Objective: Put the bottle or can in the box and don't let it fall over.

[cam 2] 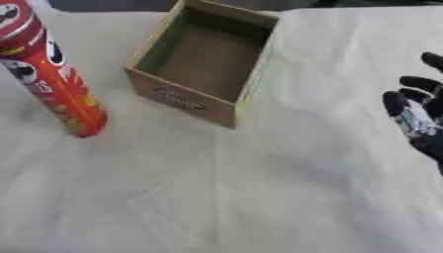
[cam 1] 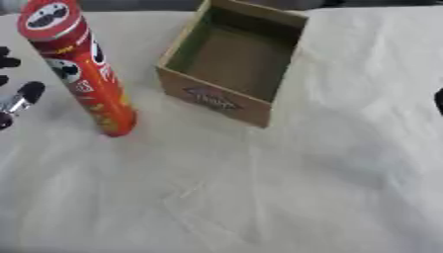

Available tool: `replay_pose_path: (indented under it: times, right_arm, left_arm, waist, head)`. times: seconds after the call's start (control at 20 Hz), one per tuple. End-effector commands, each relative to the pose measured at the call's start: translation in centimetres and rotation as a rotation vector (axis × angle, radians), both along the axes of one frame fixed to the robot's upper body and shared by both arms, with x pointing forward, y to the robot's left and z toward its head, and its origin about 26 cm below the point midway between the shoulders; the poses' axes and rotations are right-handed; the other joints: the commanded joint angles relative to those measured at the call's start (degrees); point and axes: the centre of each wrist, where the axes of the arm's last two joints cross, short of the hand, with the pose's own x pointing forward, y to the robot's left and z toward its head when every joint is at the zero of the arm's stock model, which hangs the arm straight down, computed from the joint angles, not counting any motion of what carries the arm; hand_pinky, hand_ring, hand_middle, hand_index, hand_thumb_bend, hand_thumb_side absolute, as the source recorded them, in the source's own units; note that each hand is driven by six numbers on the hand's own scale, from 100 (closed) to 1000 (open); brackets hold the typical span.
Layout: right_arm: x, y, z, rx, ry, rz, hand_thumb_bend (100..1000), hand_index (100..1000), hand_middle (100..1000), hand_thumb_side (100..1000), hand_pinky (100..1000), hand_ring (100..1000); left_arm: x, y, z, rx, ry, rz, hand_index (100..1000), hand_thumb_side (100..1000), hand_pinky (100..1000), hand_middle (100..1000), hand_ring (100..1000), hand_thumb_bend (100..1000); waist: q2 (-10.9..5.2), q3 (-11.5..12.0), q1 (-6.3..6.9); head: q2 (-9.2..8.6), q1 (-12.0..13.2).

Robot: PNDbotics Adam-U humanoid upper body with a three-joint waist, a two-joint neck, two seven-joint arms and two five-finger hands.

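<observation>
A white cloth-covered table [cam 1: 329,163] carries an open brown cardboard box [cam 1: 232,62], empty inside. Just left of it, apart, stands a tall red-orange cylindrical crisp can [cam 1: 79,66] (upright, untouched). The right hand [cam 2: 420,116] hovers at the right edge, fingers relaxed; the left hand [cam 1: 16,99] shows only fingertips, so its state is unclear.
</observation>
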Motion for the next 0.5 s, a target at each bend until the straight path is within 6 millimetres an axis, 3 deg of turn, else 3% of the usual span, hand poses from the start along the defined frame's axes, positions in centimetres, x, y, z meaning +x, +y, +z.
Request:
replay_pose_path:
  times: [0.05,0.5]
  right_arm:
    - [-0.1,-0.1,1.0,-0.029,-0.025,0.014,478,792,865,157,763,742]
    - [-0.1,0.0,1.0,-0.026,-0.024,0.022,475,791,862,159,763,740]
  left_arm:
    - [0.4,0.3,1.3,0.049,-0.014,-0.011,855,257,1000,743,1000,562]
    - [1.7,0.0,1.2,0.065,0.022,0.0,860,274,1000,748,1000,564]
  waist:
    - [-1.03,-0.1,-0.08]
    - [-1.27,-0.3,-0.26]
  head:
    - [-0.68,-0.1]
    - [-1.19,0.0]
